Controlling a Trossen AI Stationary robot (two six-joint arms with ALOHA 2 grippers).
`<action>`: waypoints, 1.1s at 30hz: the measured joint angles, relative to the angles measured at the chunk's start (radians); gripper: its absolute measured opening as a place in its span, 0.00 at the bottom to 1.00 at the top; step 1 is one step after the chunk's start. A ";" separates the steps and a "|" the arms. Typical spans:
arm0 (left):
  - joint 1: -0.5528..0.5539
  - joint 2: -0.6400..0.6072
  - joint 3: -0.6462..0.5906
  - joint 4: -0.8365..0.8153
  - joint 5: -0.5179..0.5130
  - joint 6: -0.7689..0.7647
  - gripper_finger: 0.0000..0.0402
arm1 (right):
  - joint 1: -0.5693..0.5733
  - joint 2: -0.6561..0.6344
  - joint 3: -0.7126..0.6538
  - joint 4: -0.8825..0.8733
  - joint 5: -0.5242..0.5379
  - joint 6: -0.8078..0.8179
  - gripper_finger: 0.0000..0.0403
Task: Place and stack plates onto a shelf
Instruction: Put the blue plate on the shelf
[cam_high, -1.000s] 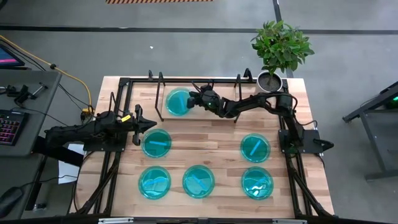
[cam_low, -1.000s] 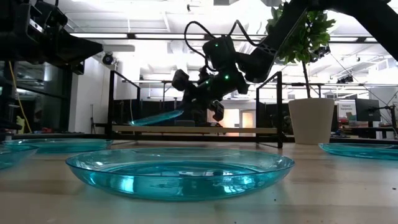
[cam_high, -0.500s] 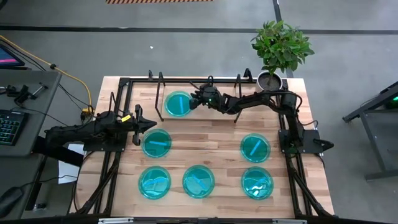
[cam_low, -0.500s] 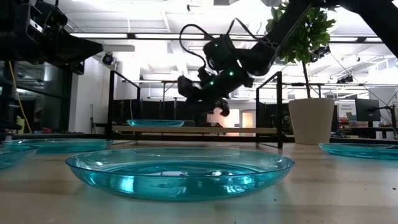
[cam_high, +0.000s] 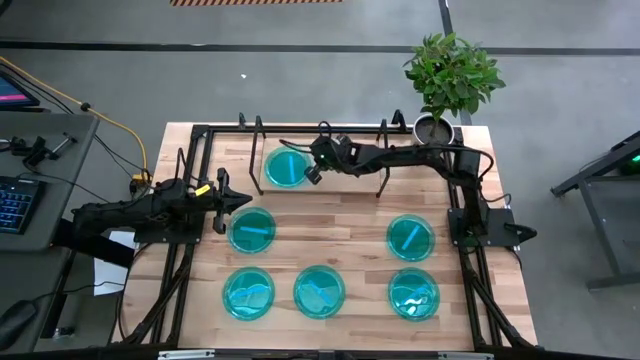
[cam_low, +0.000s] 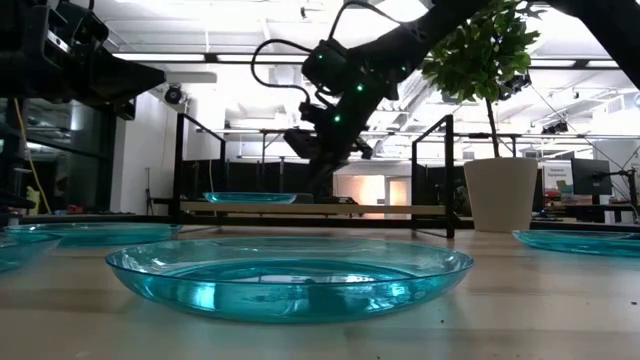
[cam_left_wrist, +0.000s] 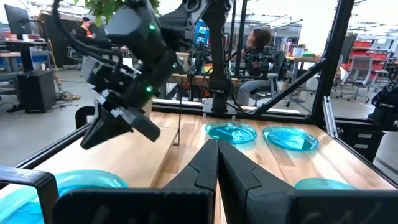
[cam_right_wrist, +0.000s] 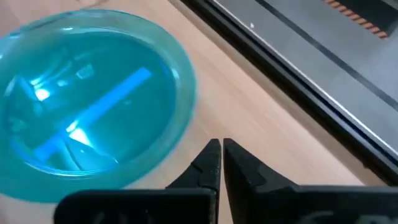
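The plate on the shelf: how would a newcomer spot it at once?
Find the potted plant at the table's far right corner. The shelf runs left from it; the plate lies on its left half, raised, while the other five lie on the tabletop.

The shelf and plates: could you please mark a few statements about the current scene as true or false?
1. One plate lies flat on the shelf. True.
2. The right gripper grips that plate. False: its fingers are shut on nothing, beside the plate's rim.
3. Five plates lie on the table off the shelf. True.
4. The left gripper holds a plate. False: it is shut and empty, beside the nearest table plate.
5. Two plates are stacked on the shelf. False: only one plate is there.
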 joint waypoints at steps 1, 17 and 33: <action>0.000 0.000 0.000 0.000 0.000 0.000 0.00 | -0.003 0.000 0.006 -0.017 -0.005 0.000 0.01; 0.000 0.000 0.000 0.000 0.000 0.000 0.00 | 0.002 0.061 0.003 -0.017 -0.108 0.037 0.00; 0.000 0.000 0.000 0.000 0.000 0.000 0.00 | 0.007 0.063 0.003 0.085 -0.183 0.080 0.00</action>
